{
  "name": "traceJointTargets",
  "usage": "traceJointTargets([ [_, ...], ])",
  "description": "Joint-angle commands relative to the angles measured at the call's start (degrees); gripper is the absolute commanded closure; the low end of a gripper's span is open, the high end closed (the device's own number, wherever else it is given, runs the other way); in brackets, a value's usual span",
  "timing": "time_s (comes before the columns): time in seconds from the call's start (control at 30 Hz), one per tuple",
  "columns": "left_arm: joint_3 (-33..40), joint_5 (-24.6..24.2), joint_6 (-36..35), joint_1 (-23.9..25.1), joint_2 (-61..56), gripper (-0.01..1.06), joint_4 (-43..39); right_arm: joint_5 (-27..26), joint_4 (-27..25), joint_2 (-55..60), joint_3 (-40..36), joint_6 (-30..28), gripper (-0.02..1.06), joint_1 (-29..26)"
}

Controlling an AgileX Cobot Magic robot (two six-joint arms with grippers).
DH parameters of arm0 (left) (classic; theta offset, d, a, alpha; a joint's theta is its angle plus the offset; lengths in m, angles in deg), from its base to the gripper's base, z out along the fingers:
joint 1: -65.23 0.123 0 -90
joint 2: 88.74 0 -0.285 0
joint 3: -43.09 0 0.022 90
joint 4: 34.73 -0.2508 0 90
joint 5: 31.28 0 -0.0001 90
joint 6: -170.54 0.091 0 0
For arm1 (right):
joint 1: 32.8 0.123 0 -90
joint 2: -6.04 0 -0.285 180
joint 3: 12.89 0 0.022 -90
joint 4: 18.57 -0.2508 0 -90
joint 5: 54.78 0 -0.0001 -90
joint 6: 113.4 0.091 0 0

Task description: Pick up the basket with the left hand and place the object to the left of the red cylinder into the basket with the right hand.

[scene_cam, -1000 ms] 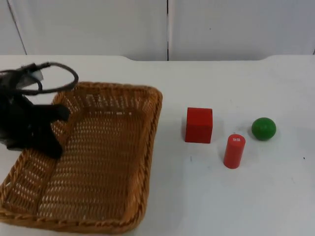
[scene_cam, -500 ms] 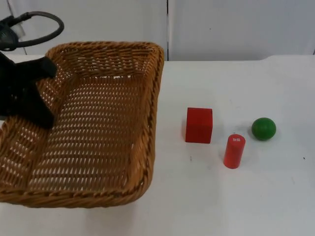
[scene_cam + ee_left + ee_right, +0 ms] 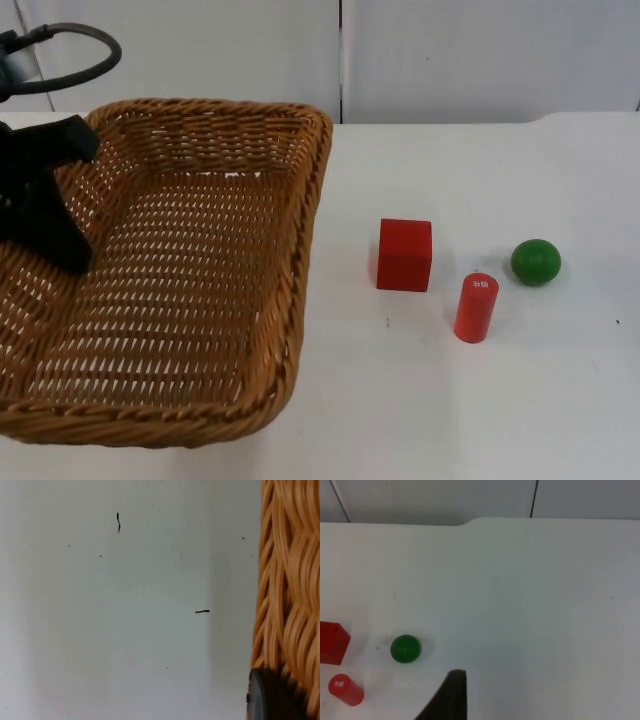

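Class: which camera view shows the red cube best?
The top view: the whole red cube stands clear between basket and red cylinder. The right wrist view shows it cut off at the frame edge; the left wrist view shows basket weave and table.

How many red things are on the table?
2. The red cube sits right of the basket; the red cylinder stands nearer the camera, between the cube and the green ball.

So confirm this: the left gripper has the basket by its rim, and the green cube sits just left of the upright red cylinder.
One thing is wrong: the cube is red, not green, as the top view shows. The green object is the ball, on the cylinder's other side. The rest holds: the left gripper has the basket by its rim, and the cube sits just left of the upright red cylinder.
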Motion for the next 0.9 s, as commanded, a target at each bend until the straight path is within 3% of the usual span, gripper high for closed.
traceJointTargets([
  [0.0,-0.17,-0.57,-0.51,-0.09,-0.81,1.05,0.79,-0.6,0.11,0.07,0.31,-0.03,-0.01,-0.35],
  [0.87,-0.17,1.62,-0.28,-0.09,-0.81,1.05,-2.73,-0.18,0.11,0.55,1.55,-0.18,-0.01,-0.35],
])
